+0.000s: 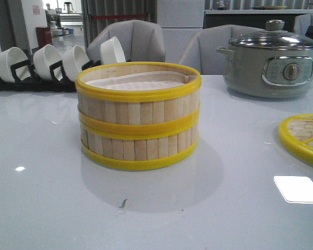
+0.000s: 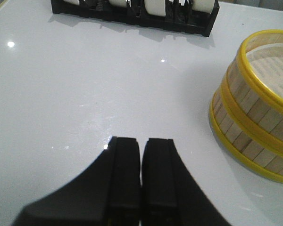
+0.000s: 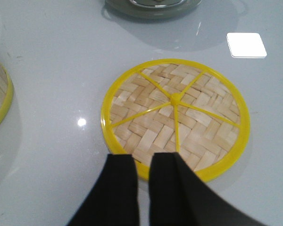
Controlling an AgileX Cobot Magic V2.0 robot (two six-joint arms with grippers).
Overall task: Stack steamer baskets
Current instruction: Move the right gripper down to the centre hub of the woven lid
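The two steamer baskets stand stacked in the middle of the table, the upper basket (image 1: 138, 86) squarely on the lower basket (image 1: 138, 146), with a white liner showing inside the top one. The stack also shows in the left wrist view (image 2: 254, 117), and its edge shows in the right wrist view (image 3: 0, 99). My left gripper (image 2: 142, 141) is shut and empty over bare table to the left of the stack. My right gripper (image 3: 142, 157) is shut but for a thin gap, empty, and hovers at the near rim of the woven lid (image 3: 174, 117). Neither gripper shows in the front view.
The flat bamboo lid (image 1: 305, 135) lies at the right edge of the table. A grey electric pot (image 1: 271, 62) with a glass lid stands at the back right. A black rack of white bowls (image 1: 41, 65) stands at the back left. Grey chairs stand behind the table.
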